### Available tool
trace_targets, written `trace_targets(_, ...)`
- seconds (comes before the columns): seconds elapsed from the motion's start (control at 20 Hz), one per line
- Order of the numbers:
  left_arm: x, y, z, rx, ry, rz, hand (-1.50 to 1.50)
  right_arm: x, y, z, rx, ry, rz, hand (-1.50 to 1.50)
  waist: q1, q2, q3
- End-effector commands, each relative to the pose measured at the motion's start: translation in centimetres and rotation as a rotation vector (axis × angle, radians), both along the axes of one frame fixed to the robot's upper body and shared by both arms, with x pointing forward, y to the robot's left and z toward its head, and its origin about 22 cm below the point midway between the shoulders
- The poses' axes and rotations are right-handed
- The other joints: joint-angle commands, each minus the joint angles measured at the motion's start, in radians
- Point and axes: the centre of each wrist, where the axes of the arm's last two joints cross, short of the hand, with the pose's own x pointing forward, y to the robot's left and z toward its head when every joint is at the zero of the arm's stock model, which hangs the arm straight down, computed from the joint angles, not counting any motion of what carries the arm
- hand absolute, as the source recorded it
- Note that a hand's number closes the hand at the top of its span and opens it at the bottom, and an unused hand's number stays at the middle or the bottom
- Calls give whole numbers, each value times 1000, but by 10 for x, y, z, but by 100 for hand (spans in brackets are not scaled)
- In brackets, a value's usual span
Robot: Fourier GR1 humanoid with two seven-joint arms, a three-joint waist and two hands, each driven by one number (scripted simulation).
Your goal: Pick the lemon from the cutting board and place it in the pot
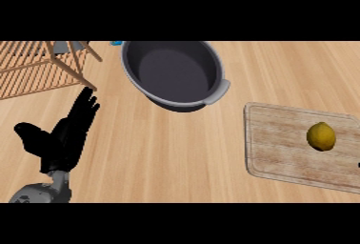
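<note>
Wooden counter from above: lemon on the board, pot standing apart.
Over on the right, the yellow lemon sits on the pale cutting board, towards its right side, nothing touching it. Up at top centre stands the dark grey pot, well apart from the board, a pale handle on its right rim. The left hand shows at lower left, fingers straight and pointing up, thumb spread, holding nothing. A slatted wooden rack fills the top left corner. Of the right hand only a dark speck shows at the right edge; open or closed, I cannot tell.
</note>
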Motion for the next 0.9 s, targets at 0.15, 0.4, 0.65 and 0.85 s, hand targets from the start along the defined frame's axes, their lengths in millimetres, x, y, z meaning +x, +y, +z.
trace_targets(0.15, 2, -11, 20, 7, -6, -19, 0, -20, 0, 80, -279, 209, -20, -150, 9, 2, -1)
trace_targets(0.4, 5, -19, 22, -28, 3, -38, 0, -12, 13, 126, -343, 409, -47, -150, 30, 7, -1)
trace_targets(0.65, 4, -19, 10, -12, 4, -27, 0, -12, 38, 125, -331, 568, -96, -150, 36, 8, 0)
trace_targets(0.85, 12, -10, 15, -12, -4, -51, 0, 8, 36, 121, -306, 629, -143, -150, 50, 12, 1)
